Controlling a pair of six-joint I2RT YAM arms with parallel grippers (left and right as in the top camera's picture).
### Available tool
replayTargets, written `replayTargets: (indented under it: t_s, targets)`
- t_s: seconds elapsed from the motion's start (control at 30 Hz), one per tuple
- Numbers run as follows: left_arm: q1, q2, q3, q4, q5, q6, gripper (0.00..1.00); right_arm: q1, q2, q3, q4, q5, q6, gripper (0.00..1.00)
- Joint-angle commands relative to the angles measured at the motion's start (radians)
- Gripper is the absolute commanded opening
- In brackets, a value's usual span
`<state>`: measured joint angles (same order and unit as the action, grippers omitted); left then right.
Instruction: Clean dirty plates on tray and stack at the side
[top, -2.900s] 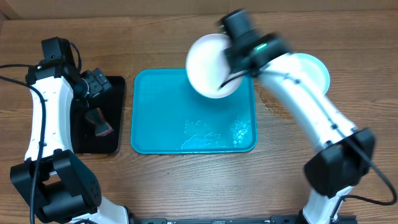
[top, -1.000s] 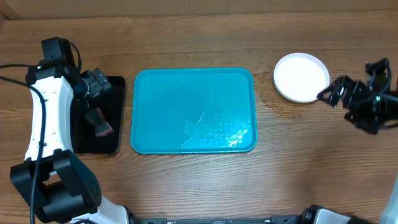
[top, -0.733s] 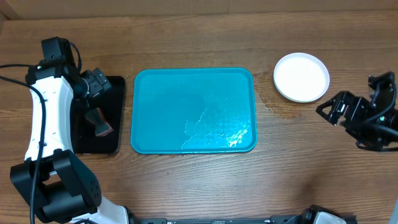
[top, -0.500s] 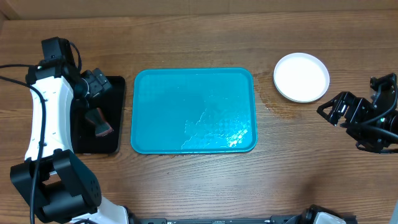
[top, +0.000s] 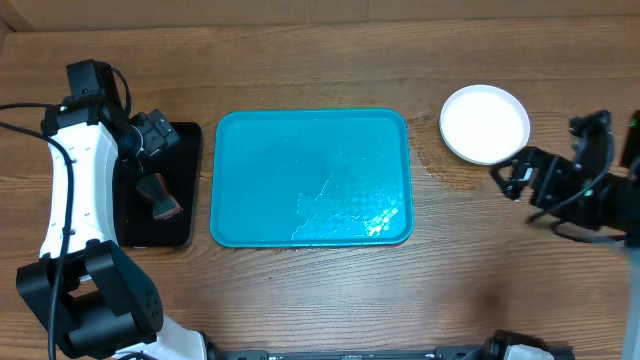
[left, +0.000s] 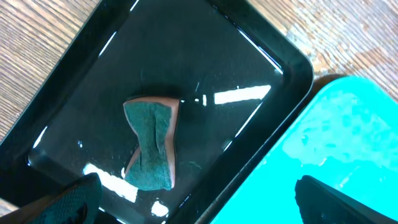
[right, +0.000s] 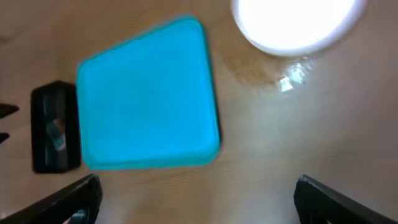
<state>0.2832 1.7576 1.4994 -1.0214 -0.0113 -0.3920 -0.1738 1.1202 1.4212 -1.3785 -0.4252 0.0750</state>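
Note:
The turquoise tray (top: 310, 178) lies in the middle of the table with only a wet sheen on it and no plates. A white plate (top: 485, 123) rests on the wood to its right; nothing under it shows from above. The right wrist view shows the plate (right: 298, 22) at the top and the tray (right: 146, 102) at the left. My right gripper (top: 508, 180) hangs open just below the plate, holding nothing, as in its wrist view (right: 199, 205). My left gripper (top: 152, 145) stands open over the black tray, above the sponge (left: 152, 143).
A narrow black tray (top: 155, 235) holding a green-and-tan sponge (top: 160, 196) sits left of the turquoise tray. In the left wrist view the black tray (left: 249, 62) is wet and butts against the turquoise tray (left: 348, 143). A damp patch (right: 289, 81) marks the wood by the plate.
The right arm has drawn back from the white plate and risen, moving right and toward the front. Earlier it carried that plate off the tray. The left arm is still.

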Motion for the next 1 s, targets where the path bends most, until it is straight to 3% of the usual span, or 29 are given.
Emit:
replayTargets:
  t_s: [0.0, 0.13, 0.3, 0.8, 0.97]
  targets:
    - [0.004, -0.012, 0.014, 0.001, 0.008, 0.003, 1.0, 0.112, -0.171, -0.106, 0.117, 0.007, -0.008, 1.0]
    - [0.004, -0.012, 0.014, 0.001, 0.008, 0.003, 1.0, 0.223, -0.393, -0.303, 0.304, 0.009, -0.085, 1.0]
    - [0.004, -0.012, 0.014, 0.001, 0.008, 0.003, 1.0, 0.244, -0.626, -0.521, 0.412, 0.016, -0.11, 1.0]
    - [0.004, -0.012, 0.014, 0.001, 0.008, 0.003, 1.0, 0.247, -1.043, -1.079, 0.936, 0.012, -0.105, 1.0]
    - [0.004, -0.012, 0.014, 0.001, 0.008, 0.003, 1.0, 0.251, -1.117, -1.186, 1.098, 0.014, -0.106, 1.0]
